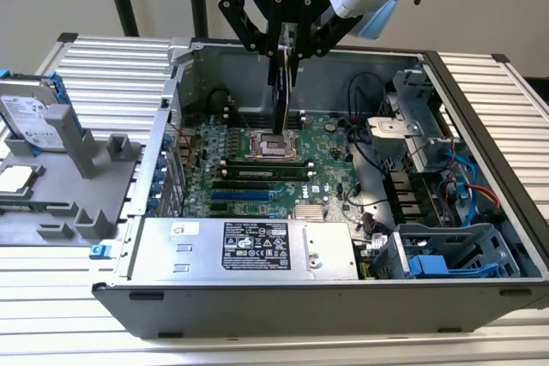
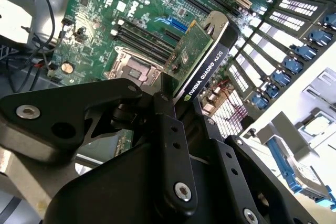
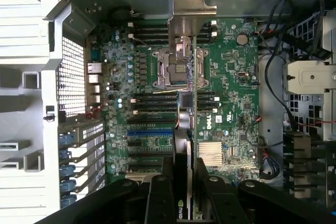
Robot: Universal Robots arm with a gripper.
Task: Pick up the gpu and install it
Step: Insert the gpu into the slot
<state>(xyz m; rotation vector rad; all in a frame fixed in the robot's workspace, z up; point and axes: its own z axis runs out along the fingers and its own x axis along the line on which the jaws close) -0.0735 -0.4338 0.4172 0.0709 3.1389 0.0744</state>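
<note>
Above the motherboard (image 3: pixel 231 77), the tool (image 1: pixel 286 51) grips one gpu (image 2: pixel 193 51) — edge-down.

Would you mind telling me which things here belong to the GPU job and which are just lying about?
In the job: gpu, gripped by the hand above the motherboard; open case.
Lying about: hard drive and grey holder, outside the case on the exterior view's left.
</note>
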